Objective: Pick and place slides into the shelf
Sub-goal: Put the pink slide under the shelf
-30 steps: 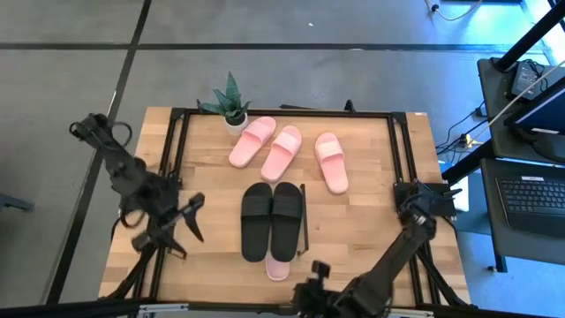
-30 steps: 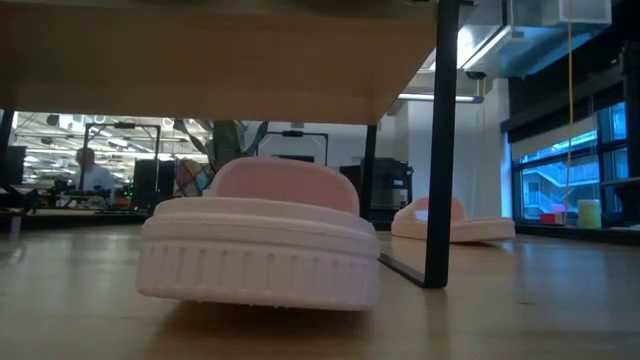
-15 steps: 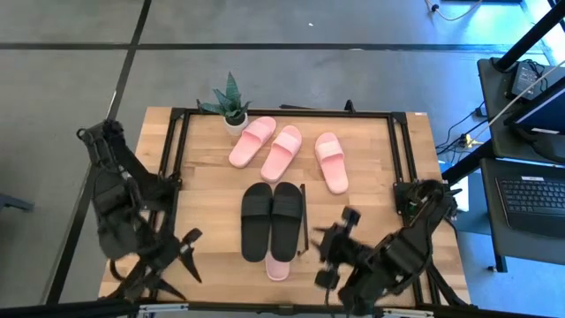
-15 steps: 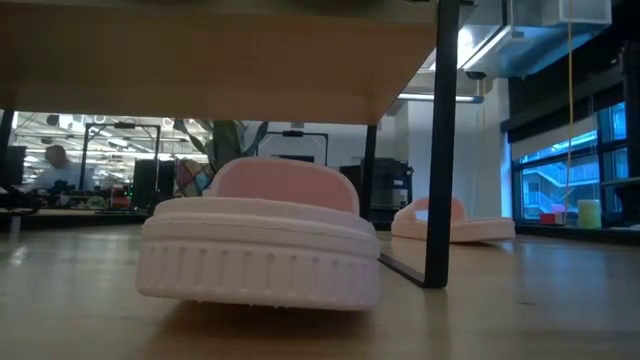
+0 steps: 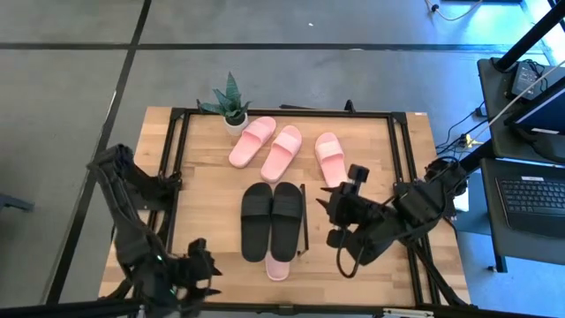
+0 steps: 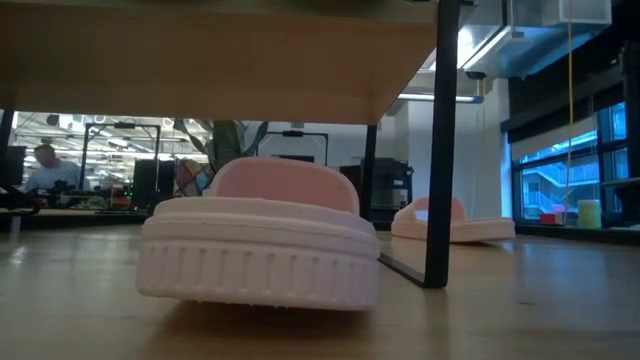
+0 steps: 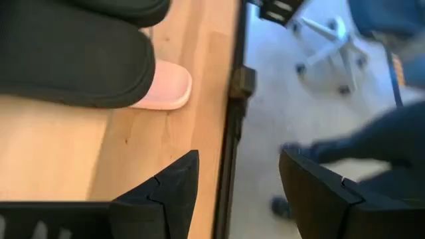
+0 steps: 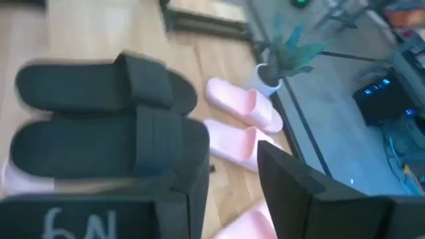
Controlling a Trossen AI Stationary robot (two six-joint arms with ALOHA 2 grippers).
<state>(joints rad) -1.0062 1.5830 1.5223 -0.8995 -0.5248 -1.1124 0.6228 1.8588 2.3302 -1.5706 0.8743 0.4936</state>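
Right claw [image 5: 340, 216] hangs over the plank worktop [image 5: 203, 190] just right of the matte black pair of slides [image 5: 272, 219], fingers spread and holding nothing; its wrist view looks past those parted fingers [image 8: 292, 182] at the black pair [image 8: 99, 126] and two pale pink slides [image 8: 242, 126]. Left claw [image 5: 199, 269] sits at the near-left edge of the worktop, also released, with open air between its fingers [image 7: 166, 192] and the table rail under them.

Where is everything? The black pair lies side by side on the low light-wood shelf's top board [image 5: 305, 225], which is hard to tell apart from the worktop from above. One pale pink slide [image 5: 277, 268] pokes out beneath them; the low view shows it [image 6: 260, 240] resting on the worktop under the board [image 6: 200, 60]. Three more pink slides wait at the far side: two together [image 5: 265, 144], one alone [image 5: 330, 160], near a small potted plant [image 5: 229, 106].

The risks, as I judge them: the single pink slide lies just beyond the right claw, and a low swing could shove it askew. A pinch on the soft strap alone may let the slide droop and catch the thin black end frame [image 6: 440, 150] on the way in. And space under the board looks tight beside the tucked slide.
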